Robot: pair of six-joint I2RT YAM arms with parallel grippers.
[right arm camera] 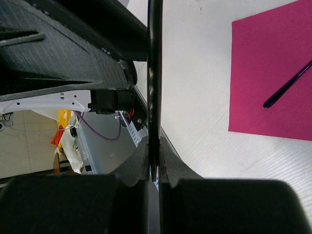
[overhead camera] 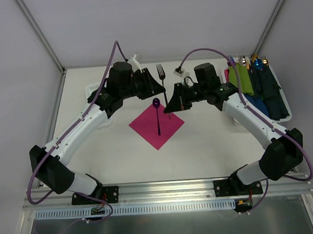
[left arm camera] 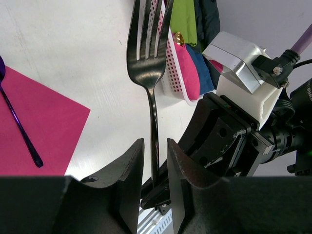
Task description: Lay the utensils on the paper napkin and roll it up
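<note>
Right gripper (right arm camera: 154, 163): fingers pressed together on the handle end of the fork (left arm camera: 146, 53), just beside the far corner of the napkin (overhead camera: 145, 126).
Left gripper (left arm camera: 155, 151): spread, jaws either side of the handle, seemingly not touching.
Napkin: thin magenta paper, light, probably creases and slides easily.
Fork: stiff, glossy, likely slippery; grip mid-handle.
Spoon (overhead camera: 157, 118): slim, purple, lying across the napkin.

Left wrist: fork (left arm camera: 146, 63) tine tips cut by top edge; spoon (left arm camera: 19, 125) bowl mostly off left edge. Right wrist: napkin (right arm camera: 273, 73) cropped at right; fork head out of frame above.
</note>
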